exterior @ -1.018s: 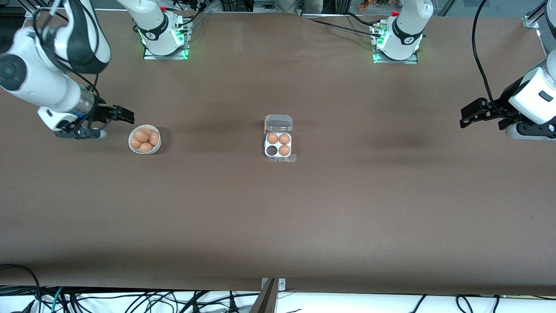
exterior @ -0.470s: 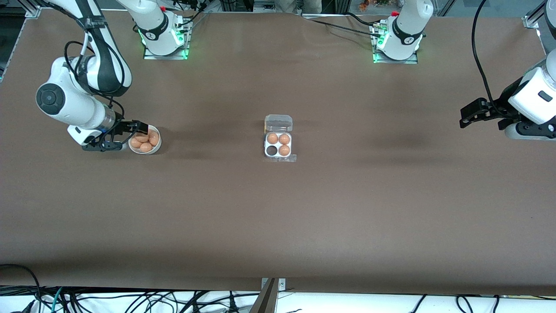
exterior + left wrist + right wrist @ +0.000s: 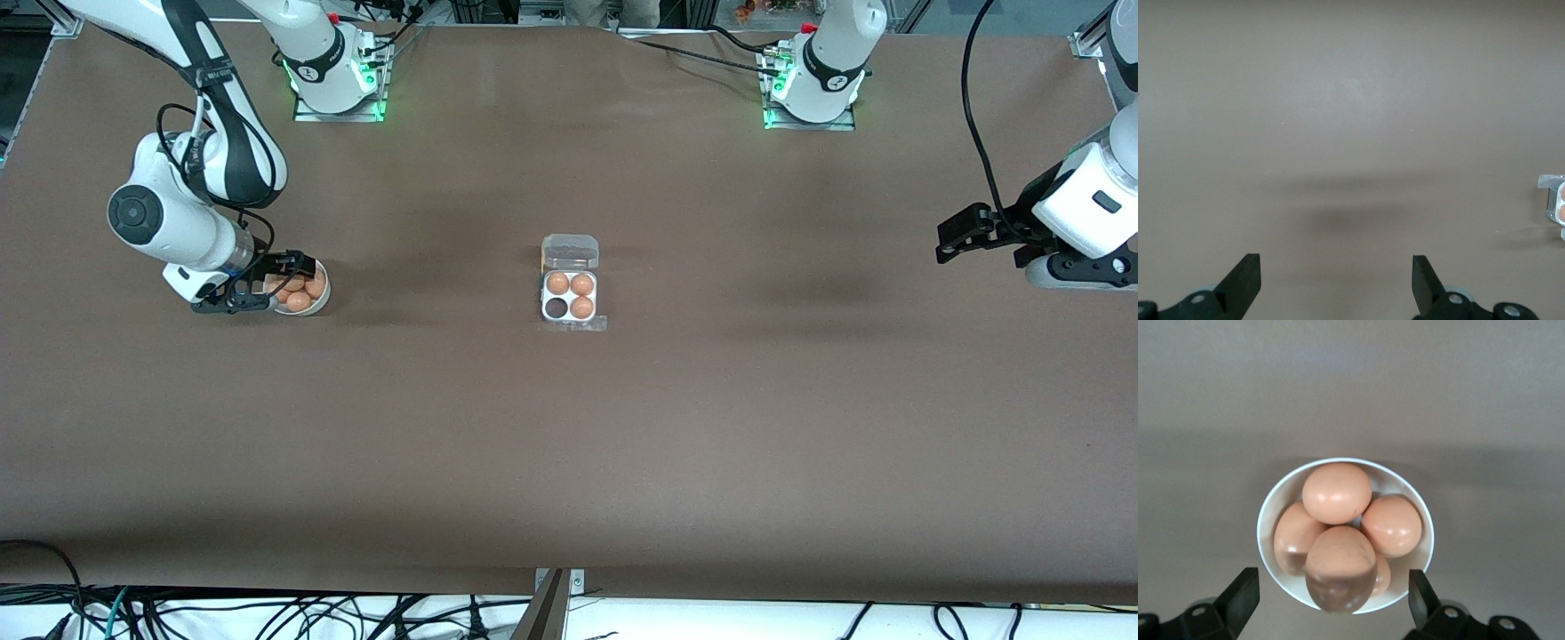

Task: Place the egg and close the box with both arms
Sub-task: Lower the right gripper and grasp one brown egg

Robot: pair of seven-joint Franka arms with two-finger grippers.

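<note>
Hovering over the white bowl (image 3: 313,298) at the right arm's end of the table, the right gripper (image 3: 283,272) has its fingers spread apart, nothing between them. Right wrist view: the two black fingertips (image 3: 1245,587) stand a little closer together than the bowl's rim is wide, with the eggs directly between and below them.

Bowl holds a heap of orange-brown eggs, four clearly seen, a fifth partly hidden under the others. Topmost egg (image 3: 1336,493) sits high on the pile. Another egg (image 3: 1340,567) lies closest to the wrist camera, roughly centred between the fingers. No finger touches an egg, as far as the wrist view shows.

The box (image 3: 569,284) sits near the middle of the table, well apart from the bowl and from both grippers. Clear lid (image 3: 570,252) is open, lying flat on the side toward the robots' bases. Whitish-grey tray has four cells: three filled with eggs, one empty cell (image 3: 556,308) on the side nearer the front camera, toward the right arm's end.

Left gripper (image 3: 953,242) waits above bare table (image 3: 569,462) at the left arm's end, well apart from the box. Left wrist view: its fingertips (image 3: 1245,277) stand wide apart, holding nothing, only brown surface and a soft shadow under them. An edge of the box (image 3: 1557,200) just shows at the border of that view.
</note>
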